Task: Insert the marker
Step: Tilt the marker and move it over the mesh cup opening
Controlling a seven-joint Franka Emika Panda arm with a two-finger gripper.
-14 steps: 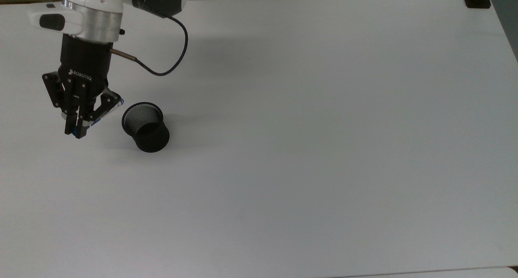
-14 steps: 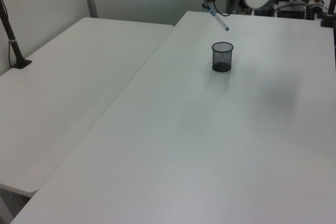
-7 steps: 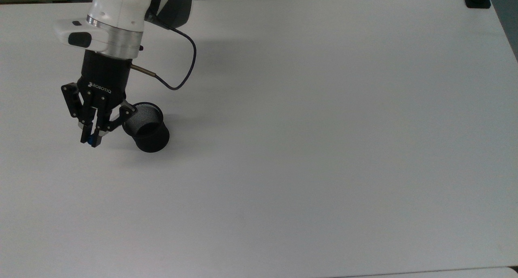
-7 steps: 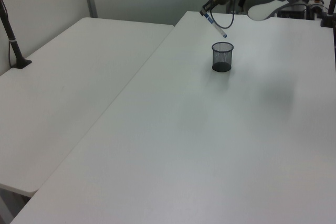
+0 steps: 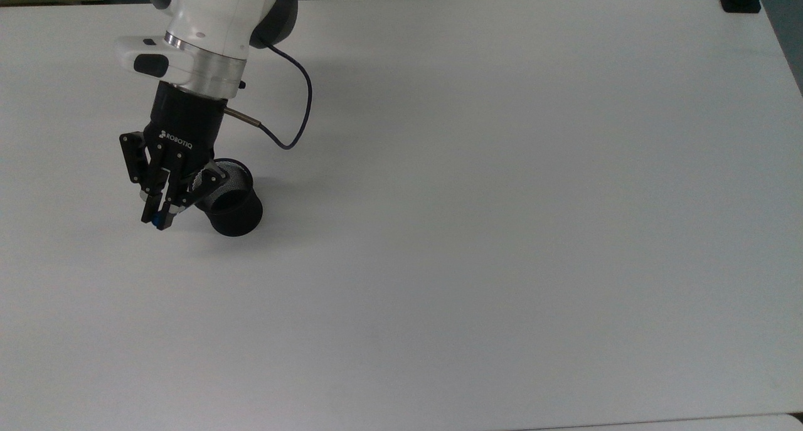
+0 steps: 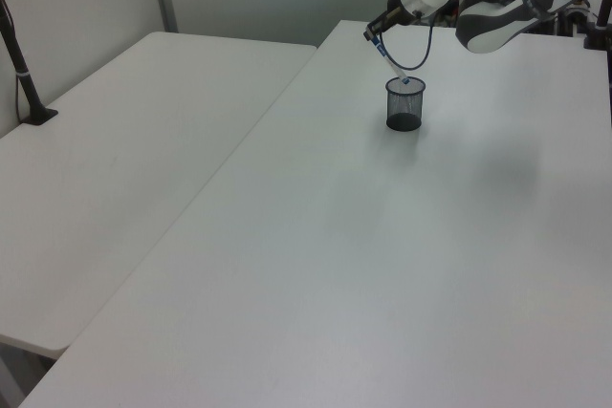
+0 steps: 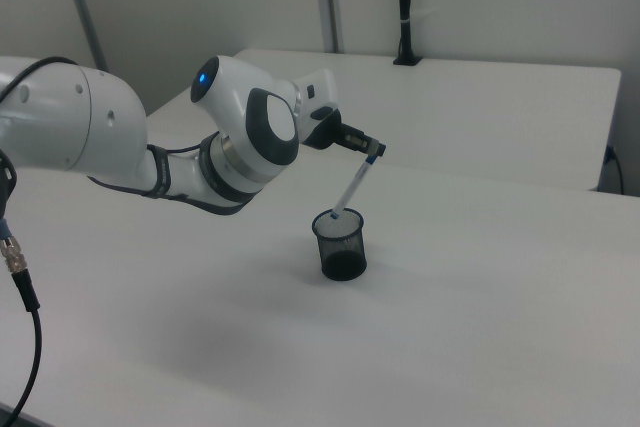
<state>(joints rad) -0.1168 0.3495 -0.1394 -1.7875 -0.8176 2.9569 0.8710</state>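
Black fingers of the gripper (image 5: 161,219) are clamped on the blue upper end of the marker (image 7: 351,187), which slants down with its lower tip at the rim of the black mesh cup (image 7: 340,245) on the white table (image 5: 502,230). Judged risk: the tilted marker could catch the rim and tip the light cup, or slide out over its edge on release

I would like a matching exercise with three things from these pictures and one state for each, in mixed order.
Things:
1. marker
2. cup
3. end effector

States:
A. stands upright on the table
B. shut on another thing
C. tilted, lower tip at a rim

Pairs: 1-C, 2-A, 3-B
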